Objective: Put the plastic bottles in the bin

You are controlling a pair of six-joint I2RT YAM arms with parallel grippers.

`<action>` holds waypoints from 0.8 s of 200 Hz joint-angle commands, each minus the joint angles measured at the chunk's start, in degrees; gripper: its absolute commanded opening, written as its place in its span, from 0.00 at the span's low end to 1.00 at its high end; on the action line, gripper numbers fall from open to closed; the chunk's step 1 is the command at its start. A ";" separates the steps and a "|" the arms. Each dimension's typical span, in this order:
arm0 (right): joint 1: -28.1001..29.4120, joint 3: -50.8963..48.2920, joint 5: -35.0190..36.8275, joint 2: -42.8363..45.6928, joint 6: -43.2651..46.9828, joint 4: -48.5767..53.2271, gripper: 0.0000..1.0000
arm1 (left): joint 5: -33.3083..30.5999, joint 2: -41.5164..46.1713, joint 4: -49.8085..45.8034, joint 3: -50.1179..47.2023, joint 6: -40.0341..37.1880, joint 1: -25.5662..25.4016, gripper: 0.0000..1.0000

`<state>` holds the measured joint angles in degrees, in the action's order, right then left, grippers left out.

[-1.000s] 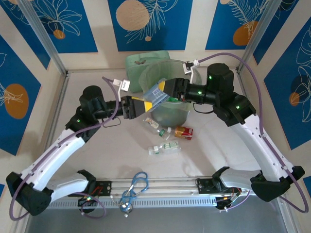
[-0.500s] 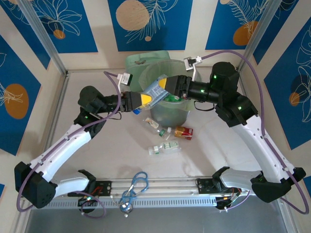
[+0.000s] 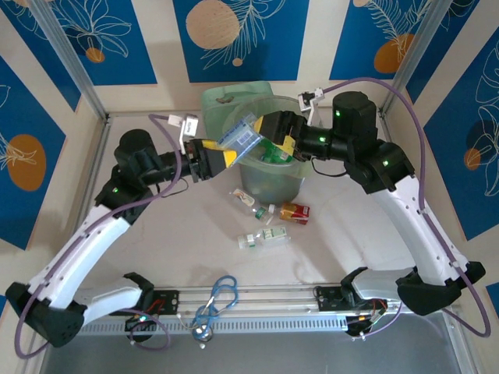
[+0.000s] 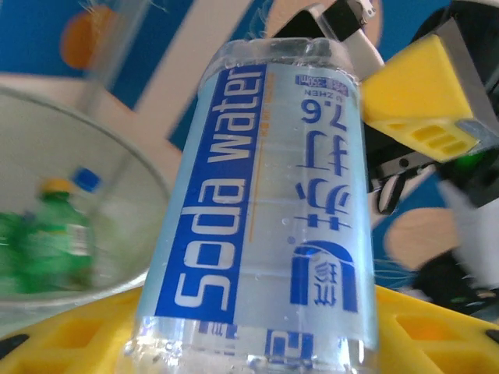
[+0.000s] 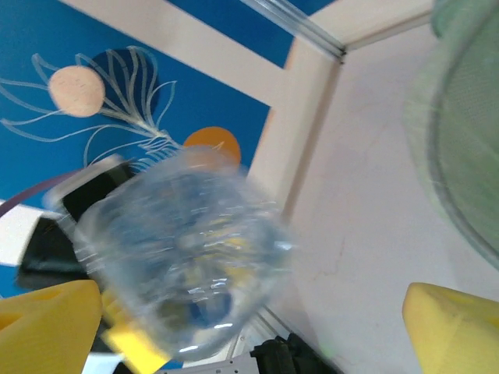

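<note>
Overhead view of two robot arms meeting above a table. The step in hand appears to be dropping one bottle into the bin.

The left gripper reaches in from 9 o'clock and pinches a soda water bottle near its cap end between yellow foam pads. The bottle tilts over the bin's rim at 10 o'clock. The right gripper comes in from 3 o'clock, its yellow fingers spread wide on either side of the bottle's far end and not gripping it.

The bin stands at 12 o'clock on the table. It is a round, tapered bucket of cloudy pale-green plastic. The left wrist view shows a green bottle with a yellow cap already lying inside.

The held bottle is clear, smooth and square-sided. It carries a glossy blue-and-white label, and a few droplets show on its surface.

Next, the left arm would likely need to carry the bottle further inward over the opening and part its pads. The right gripper needs to stay clear of the drop.

Three loose bottles lie on the pale matte tabletop just off the bin at 6 o'clock. One is clear with green print, one is red-labelled, and one is small and clear.
</note>
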<state>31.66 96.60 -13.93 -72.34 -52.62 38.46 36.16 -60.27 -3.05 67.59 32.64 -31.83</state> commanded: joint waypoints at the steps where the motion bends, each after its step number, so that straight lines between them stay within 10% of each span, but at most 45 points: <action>1: 0.26 3.04 1.60 -1.85 -2.96 6.60 0.99 | -10.72 2.85 -9.59 2.28 -20.77 -2.59 0.56; 92: 1.60 0.20 -5.66 -3.22 -8.20 -4.58 1.00 | -16.23 0.51 -10.88 4.91 -31.69 -8.04 0.49; 160: 3.14 1.75 -5.84 -6.00 -7.33 -3.19 0.66 | -17.92 -0.68 -10.80 4.75 -33.61 -8.51 0.49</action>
<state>34.50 97.38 -18.50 -78.63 -60.31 35.40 19.62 -60.86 -14.61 71.42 0.93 -39.68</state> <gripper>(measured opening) 0.688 0.527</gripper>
